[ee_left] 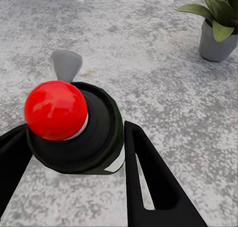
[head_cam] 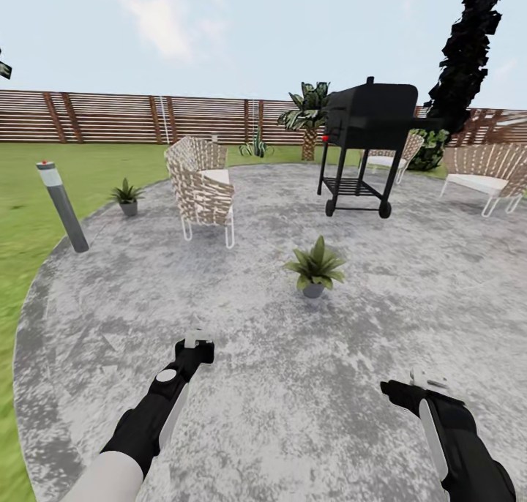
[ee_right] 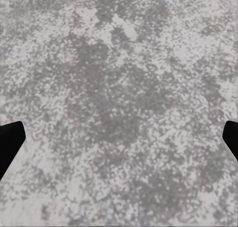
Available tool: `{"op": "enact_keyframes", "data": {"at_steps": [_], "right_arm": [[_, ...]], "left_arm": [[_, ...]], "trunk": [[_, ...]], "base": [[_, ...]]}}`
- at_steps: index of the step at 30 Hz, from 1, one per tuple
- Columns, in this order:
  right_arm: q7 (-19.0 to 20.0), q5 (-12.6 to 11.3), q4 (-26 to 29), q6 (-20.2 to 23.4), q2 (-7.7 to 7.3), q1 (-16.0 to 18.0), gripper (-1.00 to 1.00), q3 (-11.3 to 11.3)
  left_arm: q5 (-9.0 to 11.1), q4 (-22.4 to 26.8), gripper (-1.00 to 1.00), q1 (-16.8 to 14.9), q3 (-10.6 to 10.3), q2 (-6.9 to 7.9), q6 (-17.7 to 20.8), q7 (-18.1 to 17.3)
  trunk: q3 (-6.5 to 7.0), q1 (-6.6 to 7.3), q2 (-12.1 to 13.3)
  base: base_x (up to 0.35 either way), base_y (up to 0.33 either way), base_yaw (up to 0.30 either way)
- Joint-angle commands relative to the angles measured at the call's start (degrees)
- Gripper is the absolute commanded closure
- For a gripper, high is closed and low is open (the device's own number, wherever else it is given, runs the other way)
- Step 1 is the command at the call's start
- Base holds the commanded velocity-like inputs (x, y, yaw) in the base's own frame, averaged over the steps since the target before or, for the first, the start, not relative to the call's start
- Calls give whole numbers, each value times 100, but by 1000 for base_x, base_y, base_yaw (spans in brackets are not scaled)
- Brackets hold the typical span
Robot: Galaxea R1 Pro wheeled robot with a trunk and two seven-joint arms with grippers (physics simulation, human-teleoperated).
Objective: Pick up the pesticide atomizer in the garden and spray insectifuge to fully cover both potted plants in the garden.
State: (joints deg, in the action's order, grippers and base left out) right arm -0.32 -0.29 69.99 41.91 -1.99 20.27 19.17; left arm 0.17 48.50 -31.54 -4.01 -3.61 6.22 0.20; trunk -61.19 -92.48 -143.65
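My left gripper (head_cam: 196, 347) is shut on the pesticide atomizer (ee_left: 99, 132), a dark green bottle with a white label patch, a pale grey spray head (ee_left: 66, 63) and a red ball on top. The head view shows it held low over the paved patio (head_cam: 241, 385). One potted plant (head_cam: 316, 265) stands on the paving ahead and slightly right of that hand; its grey pot (ee_left: 216, 40) appears in the left wrist view. A second potted plant (head_cam: 127, 195) sits at the patio's far left edge. My right gripper (head_cam: 421, 385) is open and holds nothing, with only bare paving between its fingers (ee_right: 10, 140).
A black wheeled grill (head_cam: 366, 147) stands at the back right. Wicker benches are behind: one (head_cam: 201, 184) near the middle, another (head_cam: 487, 173) at the far right. A grey bollard light (head_cam: 62, 205) leans at the left. Lawn (head_cam: 22, 195) and a slatted fence (head_cam: 132, 118) ring the patio.
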Motion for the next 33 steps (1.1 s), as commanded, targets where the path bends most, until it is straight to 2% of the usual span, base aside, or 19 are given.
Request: {"op": "enact_keyframes", "data": {"at_steps": [1,22,33], "right_arm": [[-3,-4,6,28,2,3,-100,0],[-3,-4,15,28,6,3,-100,3],[-3,-3,15,28,5,3,-100,-1]], "left_arm": [[1,11,100,-1,-3,0,34,4],[1,11,100,-1,-3,4,32,0],[1,11,100,-1,-3,1,35,2]], "trunk": [[-6,-2,-2],[52,-2,-2],[77,-2,-2]], "base": [[339,0,-5],[339,0,-217],[339,0,-81]]}}
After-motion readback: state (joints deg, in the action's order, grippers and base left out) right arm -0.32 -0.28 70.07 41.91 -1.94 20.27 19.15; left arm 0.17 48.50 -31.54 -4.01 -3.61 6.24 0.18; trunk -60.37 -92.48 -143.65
